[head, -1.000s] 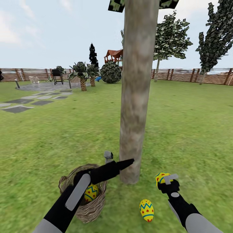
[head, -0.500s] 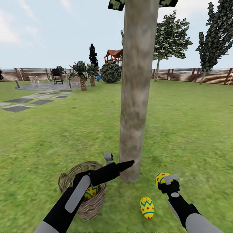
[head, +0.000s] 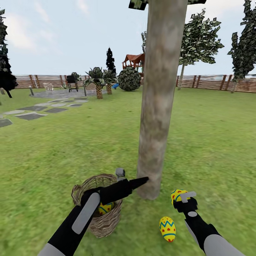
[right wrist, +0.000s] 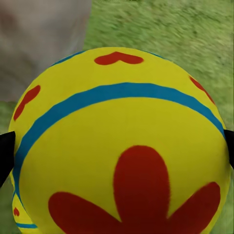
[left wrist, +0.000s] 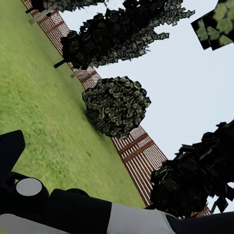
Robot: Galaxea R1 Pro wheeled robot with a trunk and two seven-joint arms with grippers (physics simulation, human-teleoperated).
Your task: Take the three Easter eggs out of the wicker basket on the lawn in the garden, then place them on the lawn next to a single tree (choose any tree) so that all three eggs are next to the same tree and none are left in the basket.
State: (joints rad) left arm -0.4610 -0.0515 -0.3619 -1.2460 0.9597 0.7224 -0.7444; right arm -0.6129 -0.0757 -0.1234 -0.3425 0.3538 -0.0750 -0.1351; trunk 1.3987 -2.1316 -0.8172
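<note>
Held egg: pinched by the right claw just right of the tree, near its base; in the right wrist view the egg is seen close up, a dark fingertip pressed at each side of its widest part.
Egg on the lawn: laid on the lawn, near the trunk foot and nearer than the held egg.
Egg in the basket: left low inside the wicker basket, partly hidden by the left arm.
Left claw: held over the basket's far rim, its tip just beside the trunk; spread or pressed together cannot be told.
Handling: the eggs are judged light, rigid, smooth and prone to roll or slip; a hold across the broad middle is advised.
Basket: judged light and easily tipped; the last egg is best reached from above.
</note>
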